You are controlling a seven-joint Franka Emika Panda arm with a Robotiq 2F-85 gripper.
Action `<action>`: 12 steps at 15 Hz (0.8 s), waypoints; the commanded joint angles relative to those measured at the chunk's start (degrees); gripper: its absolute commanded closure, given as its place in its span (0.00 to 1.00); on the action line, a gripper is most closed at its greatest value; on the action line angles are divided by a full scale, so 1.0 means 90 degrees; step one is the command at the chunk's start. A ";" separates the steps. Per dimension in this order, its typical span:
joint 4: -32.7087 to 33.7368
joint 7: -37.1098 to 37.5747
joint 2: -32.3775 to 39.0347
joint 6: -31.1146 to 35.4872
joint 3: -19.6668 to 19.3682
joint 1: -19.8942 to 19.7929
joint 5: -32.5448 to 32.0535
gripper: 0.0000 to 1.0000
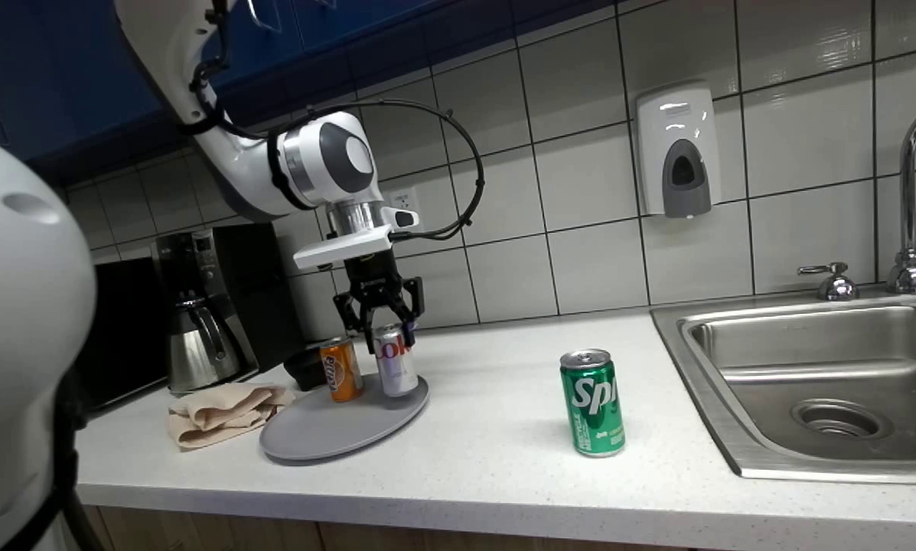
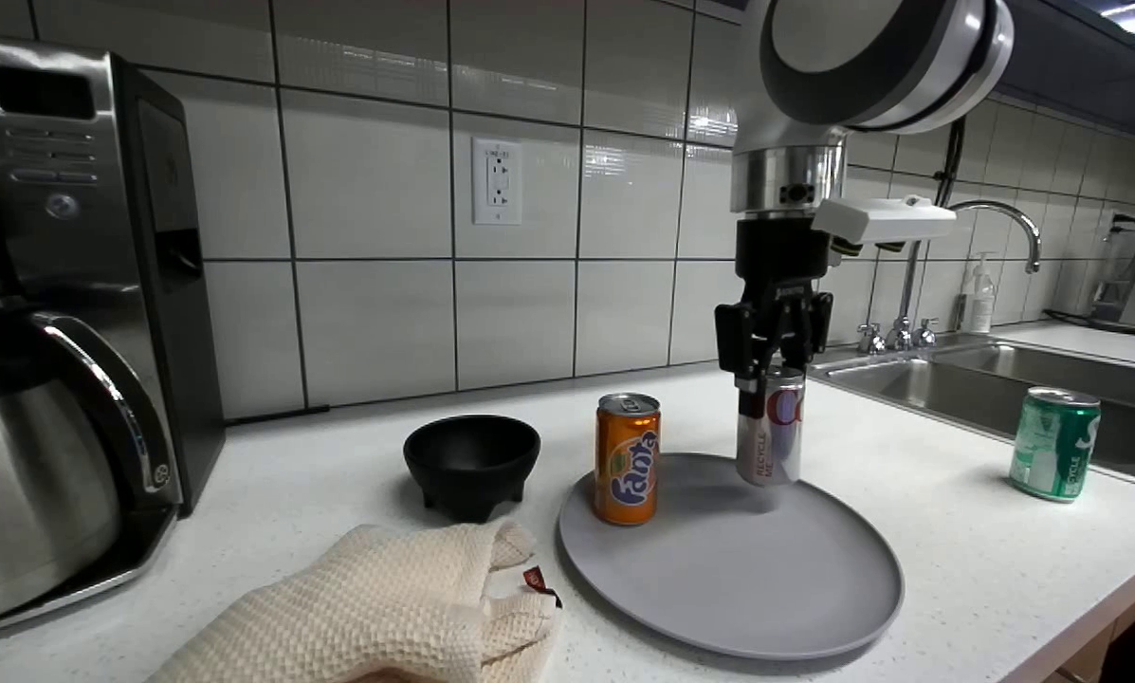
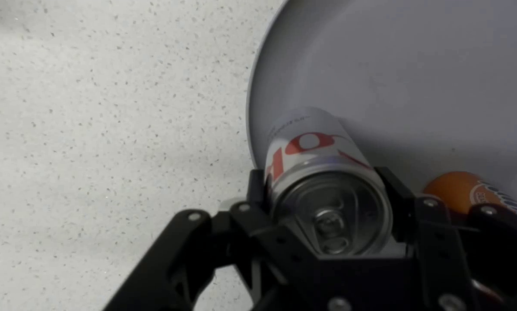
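Wrist view: end effector [image 3: 325, 192] part-closed, gripping Coke can [image 3: 323, 172], lower centre. Hold it level, clear of Fanta can [image 3: 463, 190], lower right.

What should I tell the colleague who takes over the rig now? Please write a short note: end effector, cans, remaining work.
End effector: closed on the roughly upright silver can with red lettering.
Things: the silver can is over the gray plate; I cannot tell whether its base touches. The orange Fanta can stands on the plate, the green can on the counter, between plate and sink.
Done: silver can gripped; Fanta can on the plate.
Left: silver can not yet released; probably settle it on the plate.
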 commanded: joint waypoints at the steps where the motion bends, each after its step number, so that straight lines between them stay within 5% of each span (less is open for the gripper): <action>1: -0.0176 0.0142 -0.0226 0.0123 0.0059 0.0010 -0.0164 0.62; 12: -0.0129 0.0129 -0.0049 0.0286 0.0097 0.0024 -0.0105 0.62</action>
